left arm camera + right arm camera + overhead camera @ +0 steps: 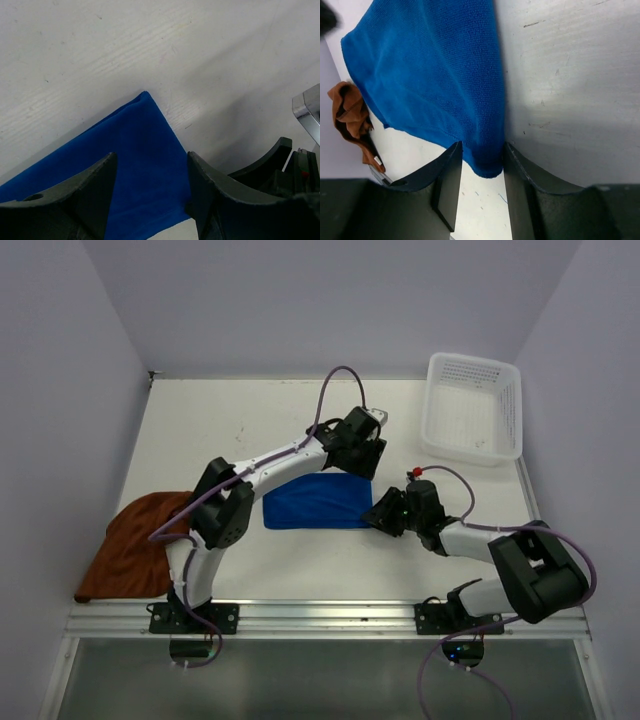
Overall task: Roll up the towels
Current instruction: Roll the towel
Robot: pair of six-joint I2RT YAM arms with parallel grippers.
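The table is my work surface. The brown towel hangs bunched over its left edge, right beside the left arm's base; I judge it is for later. The blue towel lies flat near the middle, between the two arms, its long side running left to right. The basket sits in the far right corner, apart from everything, and I can ignore it.

The left gripper sits over the blue towel's far right corner. In its wrist view the fingers stand apart, one over the cloth and the other at its right edge, with nothing clamped. The right gripper is at the near right corner. Its wrist view shows that corner lying between the fingers and filling the gap, but I cannot tell whether the cloth is truly pinched.

My read is that this is the grab of the right-hand short edge, so the roll can run toward the left. To do it well, I want both pinches to take the same depth of cloth, right at the corners, so the edge lifts level. I would press low enough to catch fabric rather than skate over it, check both holds with a small lift, then turn the edge over evenly. An uneven bite would likely give a cone, not a roll.
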